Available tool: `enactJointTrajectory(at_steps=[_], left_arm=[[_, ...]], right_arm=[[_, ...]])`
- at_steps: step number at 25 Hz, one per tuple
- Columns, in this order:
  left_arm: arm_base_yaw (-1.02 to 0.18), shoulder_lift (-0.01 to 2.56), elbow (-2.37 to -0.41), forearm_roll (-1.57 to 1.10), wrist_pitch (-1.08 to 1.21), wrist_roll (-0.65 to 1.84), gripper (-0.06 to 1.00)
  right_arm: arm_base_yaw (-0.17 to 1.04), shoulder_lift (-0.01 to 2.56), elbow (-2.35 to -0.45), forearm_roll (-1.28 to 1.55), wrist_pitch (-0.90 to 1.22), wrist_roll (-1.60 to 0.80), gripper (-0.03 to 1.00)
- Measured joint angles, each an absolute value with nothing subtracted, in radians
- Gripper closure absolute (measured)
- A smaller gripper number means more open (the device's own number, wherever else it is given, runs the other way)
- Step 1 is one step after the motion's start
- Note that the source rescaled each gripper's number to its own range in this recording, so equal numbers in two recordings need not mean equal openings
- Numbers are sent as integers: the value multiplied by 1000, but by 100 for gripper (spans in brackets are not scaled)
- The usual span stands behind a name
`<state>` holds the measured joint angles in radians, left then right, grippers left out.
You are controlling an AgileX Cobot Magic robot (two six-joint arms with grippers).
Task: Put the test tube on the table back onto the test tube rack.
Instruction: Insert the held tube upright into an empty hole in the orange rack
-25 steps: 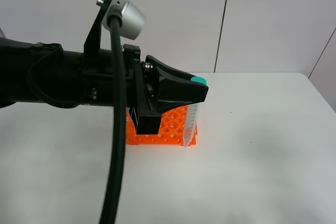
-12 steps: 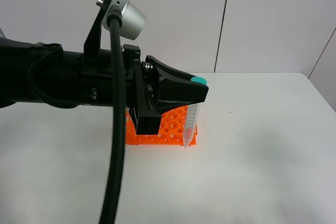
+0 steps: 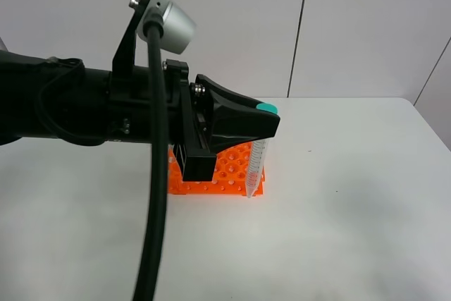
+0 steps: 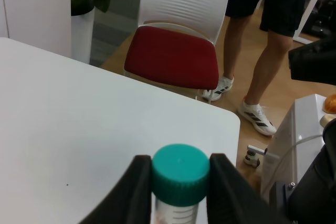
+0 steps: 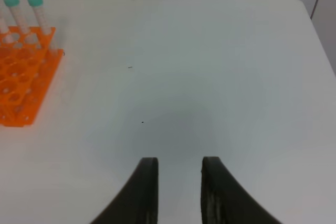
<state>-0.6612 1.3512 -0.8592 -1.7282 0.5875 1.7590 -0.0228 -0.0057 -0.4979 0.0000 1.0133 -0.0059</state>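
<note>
Step in hand: seat the tube in a hole of the rack. The left hand [image 3: 262,126] reaches in from the left of the high view and is closed on the tube [image 3: 257,163] at its green cap. The left wrist view shows one finger [image 4: 131,198] on each side of that cap. To do the step well, line the pointed tip up over a free hole in the top tier before descending. Hold the tube vertical so that it can pass through both tiers, and descend slowly. Release only once the rack carries the tube. A tilted tube is likely to catch on the grid or push the rack across the counter. The orange rack [image 3: 218,170] stands on the white counter [image 3: 352,209], under and partly behind the left hand. The tube hangs nearly upright below that hand, tip down, at the rack's front right corner. Whether the tip is over a hole or just outside the edge cannot be told. The right hand [image 5: 177,182] hovers over bare counter, well apart from the rack, with fingers parted and nothing between them.
</note>
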Motion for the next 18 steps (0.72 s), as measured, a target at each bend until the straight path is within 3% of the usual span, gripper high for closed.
enactJointTrajectory(at_steps=[14, 18], left_arm=[[-661, 1351, -859, -1728, 578, 1805, 94], [-700, 1351, -872, -1680, 445, 1778, 94]], right_arm=[[-23, -6, -498, 0, 1013, -7, 67], [-23, -6, -498, 0, 1013, -7, 67]])
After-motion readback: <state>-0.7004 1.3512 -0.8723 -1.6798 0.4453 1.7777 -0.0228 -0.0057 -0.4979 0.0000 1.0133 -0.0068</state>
